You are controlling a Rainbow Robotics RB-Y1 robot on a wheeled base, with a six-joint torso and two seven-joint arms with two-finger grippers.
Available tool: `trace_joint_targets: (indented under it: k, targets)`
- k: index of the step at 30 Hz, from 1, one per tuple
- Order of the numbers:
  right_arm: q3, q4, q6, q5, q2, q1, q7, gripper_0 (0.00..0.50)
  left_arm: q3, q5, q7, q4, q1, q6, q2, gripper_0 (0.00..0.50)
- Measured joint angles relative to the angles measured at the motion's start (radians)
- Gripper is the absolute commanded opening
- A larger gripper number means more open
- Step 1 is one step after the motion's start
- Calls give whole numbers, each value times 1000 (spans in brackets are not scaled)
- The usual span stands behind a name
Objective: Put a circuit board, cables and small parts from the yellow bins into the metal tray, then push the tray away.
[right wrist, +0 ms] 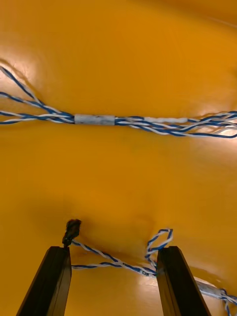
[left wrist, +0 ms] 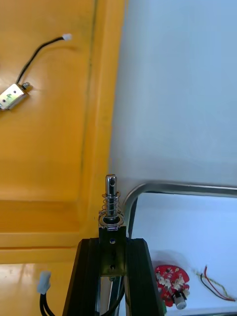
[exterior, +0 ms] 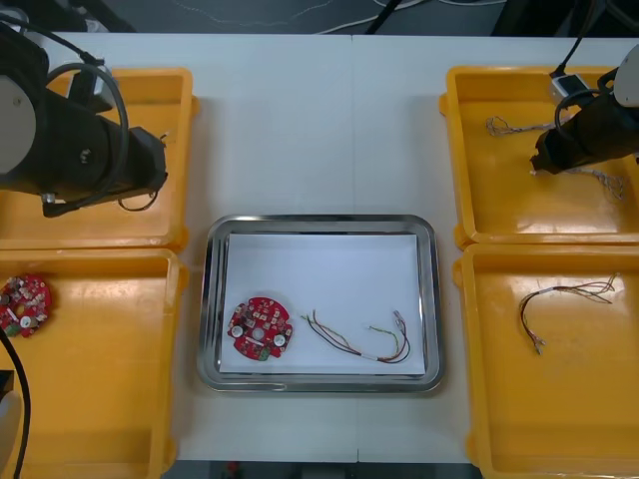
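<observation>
Left claw (left wrist: 112, 243), wrist view: clenched on small metal part (left wrist: 111, 195); right claw (right wrist: 113, 250) spread, apparently astride blue-white cable (right wrist: 98, 252).

Twisted blue and white cable (right wrist: 94, 119), 2 ends beyond the picture's edges

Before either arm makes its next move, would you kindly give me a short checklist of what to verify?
1. Left gripper shut on the small metal part, over the far left bin: ok.
2. Right gripper open, its fingers either side of the twisted blue and white cable in the far right bin: ok.
3. Circuit board lying in the metal tray: ok.
4. Red and yellow cable lying in the tray: ok.
5. Bare white space in the tray for the part: ok.
6. Black cable under the left gripper hanging free of the bin: cannot tell.
</observation>
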Motion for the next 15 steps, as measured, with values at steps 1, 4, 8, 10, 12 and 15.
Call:
trace_joint_targets:
  k: [1,4,8,10,12,15]
  targets:
    - [4,3,-1,0,2,0,0,500,-16,2,0,-5,4,0,1,0]
    - [5,17,-13,0,7,0,0,500,-66,3,0,-15,13,0,6,0]
    - [5,34,-27,-1,12,-5,0,500,-126,4,1,-17,22,0,9,0]
    - [5,35,-29,-1,12,-7,0,500,-153,4,2,-17,27,0,10,0]
    - [5,37,-30,-1,13,-7,0,500,-184,4,6,-17,29,0,11,0]
    - [5,43,-30,-1,13,-9,0,470,-237,-3,25,-17,30,0,12,0]
